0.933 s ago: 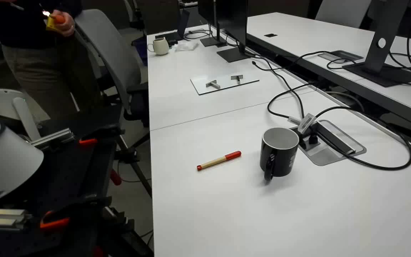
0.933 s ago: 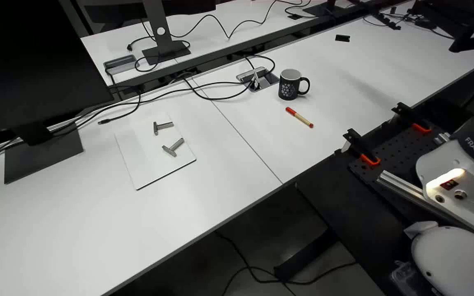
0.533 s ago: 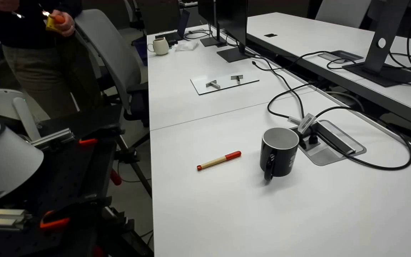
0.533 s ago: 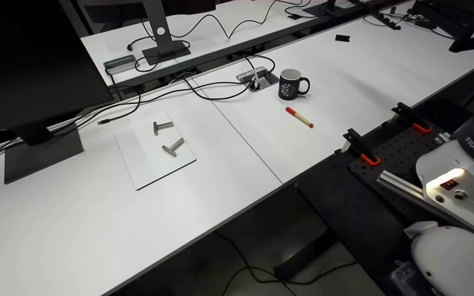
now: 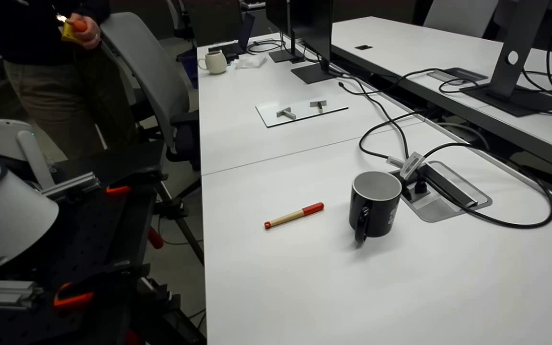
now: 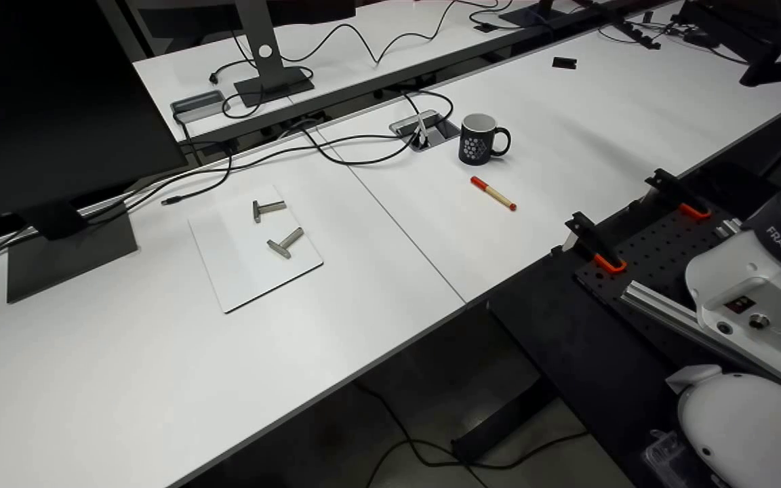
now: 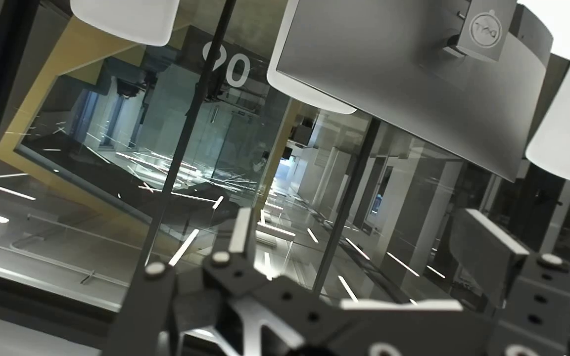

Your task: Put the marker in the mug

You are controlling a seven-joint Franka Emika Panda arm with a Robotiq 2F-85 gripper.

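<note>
The marker lies flat on the white table with a tan body and red ends; it shows in both exterior views (image 5: 294, 215) (image 6: 493, 193). The black mug stands upright close to it, with its handle at the side, also in both exterior views (image 5: 374, 206) (image 6: 476, 141). The marker is outside the mug, a short gap away. My gripper (image 7: 365, 242) shows only in the wrist view, with its two fingers wide apart and nothing between them. The wrist view faces windows and monitors, so neither marker nor mug shows there.
A grey cable box (image 5: 441, 191) with black cables sits right beside the mug. A white board (image 6: 248, 251) with two metal T-shaped pieces lies further along the table. Monitors (image 6: 45, 122) stand on it. Clamps (image 6: 594, 240) hold my base by the table edge. A person (image 5: 60, 81) stands nearby.
The white light on my base was lit before and is off now. The person's raised hand has shifted. The marker and mug have not moved.
</note>
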